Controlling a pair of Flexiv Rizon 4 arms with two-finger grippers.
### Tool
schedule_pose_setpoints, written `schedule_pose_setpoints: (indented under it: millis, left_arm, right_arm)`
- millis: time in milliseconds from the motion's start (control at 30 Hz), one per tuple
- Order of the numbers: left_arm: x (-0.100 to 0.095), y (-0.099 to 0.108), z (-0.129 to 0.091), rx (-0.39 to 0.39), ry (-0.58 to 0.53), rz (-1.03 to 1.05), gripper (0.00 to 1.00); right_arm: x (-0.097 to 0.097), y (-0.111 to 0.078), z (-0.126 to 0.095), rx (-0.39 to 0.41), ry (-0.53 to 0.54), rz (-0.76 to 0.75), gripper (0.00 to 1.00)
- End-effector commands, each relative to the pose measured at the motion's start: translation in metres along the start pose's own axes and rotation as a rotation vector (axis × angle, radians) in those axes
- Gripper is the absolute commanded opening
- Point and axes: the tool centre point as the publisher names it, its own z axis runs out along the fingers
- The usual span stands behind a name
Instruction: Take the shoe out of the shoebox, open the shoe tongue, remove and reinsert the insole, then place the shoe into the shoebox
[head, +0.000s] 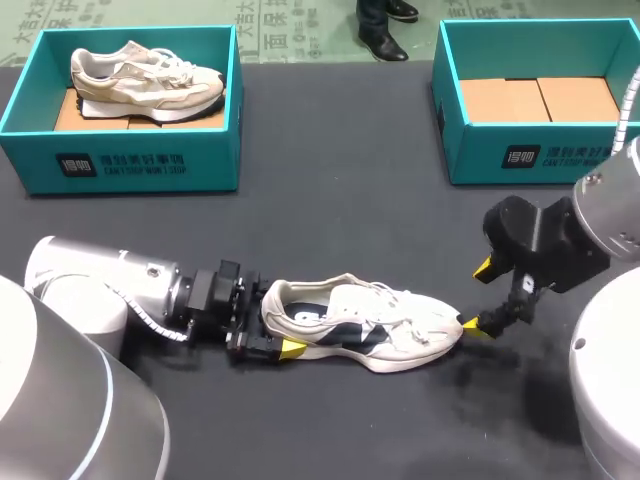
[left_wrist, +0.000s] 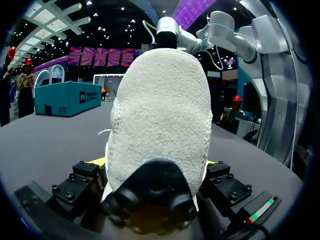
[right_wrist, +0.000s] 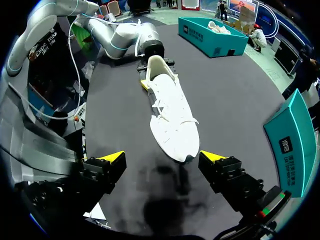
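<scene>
Gripping shoe (head: 360, 325) heel, left pincer (head: 272, 326) clenched; right pincer (head: 477, 297) released, straddling toe.

Robot work station, shoe-handling setup. Black table (head: 350, 230) is carrying two teal shoeboxes. Left box (head: 140, 165) is holding a second shoe (head: 145, 80); right box (head: 520, 160) is showing only cardboard inserts (head: 540, 100). One pale shoe (head: 370, 325) is lying on the table between left arm (head: 100, 285) and right arm (head: 610, 200), which are coming in from either side. Show floor: the hall around the table is telling which.
</scene>
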Motion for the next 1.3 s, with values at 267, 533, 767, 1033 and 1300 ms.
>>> schedule_pose_setpoints:
  millis: [267,533,767,1033,1300]
  left_arm:
    - [0.001,0.0,-0.001,-0.002,-0.002,0.0,0.0]
    - [0.001,0.0,-0.001,-0.002,-0.002,0.0,0.0]
    - [0.001,0.0,-0.001,-0.002,-0.002,0.0,0.0]
    - [0.001,0.0,-0.001,-0.002,-0.002,0.0,0.0]
    - [0.001,0.0,-0.001,-0.002,-0.002,0.0,0.0]
  right_arm:
    - [0.01,0.023,0.004,0.079,-0.105,0.314,1.0]
    - [0.023,0.06,0.017,0.155,-0.183,0.541,1.0]
    - [0.045,0.098,0.025,0.219,-0.203,0.782,1.0]
    - [0.061,0.112,0.037,0.325,-0.21,0.858,1.0]
    - [0.061,0.112,0.037,0.325,-0.21,0.858,1.0]
